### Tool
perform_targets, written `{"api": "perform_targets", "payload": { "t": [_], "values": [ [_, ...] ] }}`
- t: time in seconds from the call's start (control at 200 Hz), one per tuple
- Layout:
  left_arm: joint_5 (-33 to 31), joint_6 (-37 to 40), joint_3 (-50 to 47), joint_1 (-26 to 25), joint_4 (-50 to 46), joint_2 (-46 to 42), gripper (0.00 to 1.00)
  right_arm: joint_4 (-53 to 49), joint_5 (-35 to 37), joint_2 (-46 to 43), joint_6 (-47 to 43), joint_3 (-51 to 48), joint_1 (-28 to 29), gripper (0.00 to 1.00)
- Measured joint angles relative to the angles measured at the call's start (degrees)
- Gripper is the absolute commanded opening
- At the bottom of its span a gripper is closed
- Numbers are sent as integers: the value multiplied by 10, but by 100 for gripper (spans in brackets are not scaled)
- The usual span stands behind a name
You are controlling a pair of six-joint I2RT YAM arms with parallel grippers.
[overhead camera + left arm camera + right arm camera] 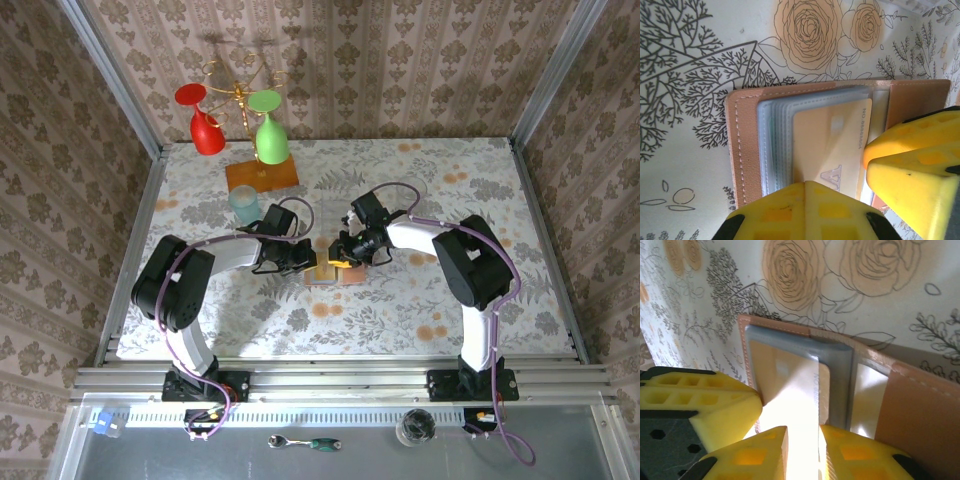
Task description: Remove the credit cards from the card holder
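The card holder (pixel 322 276) lies open on the flowered table, tan-pink leather (pixel 747 140) with a blue-grey lining (pixel 836 356) and clear sleeves (pixel 771 145). An orange-tan credit card (pixel 832 140) sits in the top sleeve, partly slid out (pixel 790 390). My left gripper (pixel 807 186) is shut, its joined tips resting on the card's near edge from the left (pixel 303 258). My right gripper (pixel 802 440) is open by a narrow gap, tips down on the same card, reaching in from the right (pixel 347 254). Blue and teal cards are hidden.
A gold rack holds a red glass (pixel 205 130) and a green glass (pixel 270 138) over an orange wooden base (pixel 262 176) at the back left. A teal cup (pixel 243 206) stands just behind my left arm. Patterned walls close in the table.
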Motion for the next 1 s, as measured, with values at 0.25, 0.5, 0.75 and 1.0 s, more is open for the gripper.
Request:
{"api": "perform_targets", "payload": {
  "t": [0.25,0.5,0.75,1.0],
  "values": [
    [0,1,0,0,0,0,0,-23,26,0,-12,1,0,25],
    [0,2,0,1,0,-1,5,-24,35,-2,-14,1,0,25],
    [-3,2,0,5,-7,-5,5,-21,39,-15,-14,1,0,26],
    [-4,4,0,5,-9,-5,1,-15,28,-16,-10,1,0,27]
  ]
}}
